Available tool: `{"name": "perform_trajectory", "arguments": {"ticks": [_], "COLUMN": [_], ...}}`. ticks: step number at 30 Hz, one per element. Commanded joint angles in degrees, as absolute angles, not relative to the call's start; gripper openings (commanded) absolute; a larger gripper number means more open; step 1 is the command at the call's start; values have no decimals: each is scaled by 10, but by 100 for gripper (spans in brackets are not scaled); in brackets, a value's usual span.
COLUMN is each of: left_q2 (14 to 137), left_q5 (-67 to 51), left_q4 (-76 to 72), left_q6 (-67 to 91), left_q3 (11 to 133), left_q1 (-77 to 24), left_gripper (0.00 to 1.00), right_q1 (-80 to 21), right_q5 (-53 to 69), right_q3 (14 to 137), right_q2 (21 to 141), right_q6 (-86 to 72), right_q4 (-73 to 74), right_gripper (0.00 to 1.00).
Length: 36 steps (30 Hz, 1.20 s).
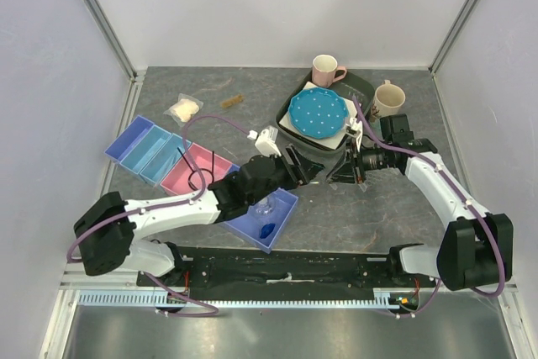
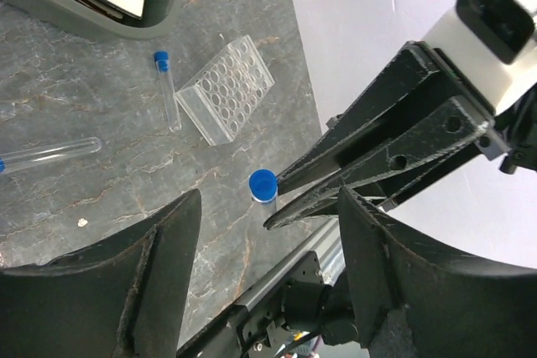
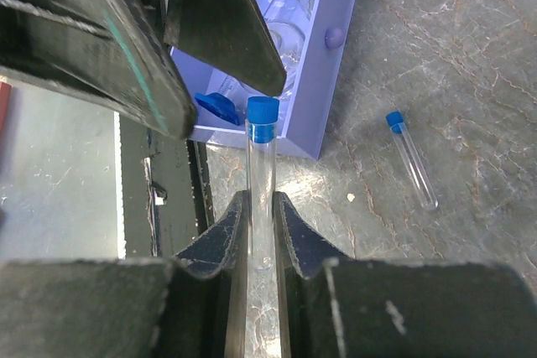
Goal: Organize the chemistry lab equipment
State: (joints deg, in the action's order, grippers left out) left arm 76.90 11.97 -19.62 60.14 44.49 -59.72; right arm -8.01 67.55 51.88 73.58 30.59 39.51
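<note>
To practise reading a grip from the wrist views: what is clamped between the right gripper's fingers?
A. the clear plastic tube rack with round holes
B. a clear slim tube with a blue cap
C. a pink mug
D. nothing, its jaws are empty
B: in the right wrist view the right gripper is shut on the clear slim tube with a blue cap, while the clear plastic tube rack lies apart from it.

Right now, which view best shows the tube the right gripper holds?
Right wrist view: the blue-capped tube runs nearly full length, pinched in the right gripper. Left wrist view shows only its cap end; in the top view it cannot be made out.
</note>
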Motion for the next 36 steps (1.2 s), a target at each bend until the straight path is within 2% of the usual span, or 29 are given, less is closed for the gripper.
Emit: {"name": "perform_trajectory", "arguments": {"ticks": [1,7,11,17,20,23,25,26,29,32,33,35,36], "left_q2": [795,824,838,864,869,868,868,868,867,856,844,825,815], "left_q5": [215,216,215,196,192,184,180,177,167,163,163,159,156], "left_q4": [-217,-218,-225,-228,-228,-226,-226,-226,-225,-222,-216,-208,-195], "left_q6": [583,586,588,592,594,594,594,593,592,582,577,563,558], "left_q3": [477,493,500,513,513,512,512,512,512,504,497,488,478], "left_q1": [-616,-620,-620,-622,-624,-625,-625,-625,-625,-623,-622,-615,-610], "left_gripper": [70,64,53,46,37,23,18,11,5,3,2,2,2], "right_q1": [-73,-70,-70,-69,-68,-66,-65,-65,-64,-63,-62,-61,-60], "right_q5": [713,717,716,716,715,714,713,712,708,702,701,695,693], "right_q3": [512,508,507,507,505,505,506,506,507,507,507,507,507], "right_q2": [722,726,728,729,729,730,731,731,731,725,722,711,708], "right_q6": [314,320,323,327,329,330,330,330,332,337,340,351,354], "right_q4": [367,369,370,371,372,372,372,372,374,376,379,383,388], "right_gripper": [15,15,15,15,15,15,16,16,18,35,46,58,69]}}
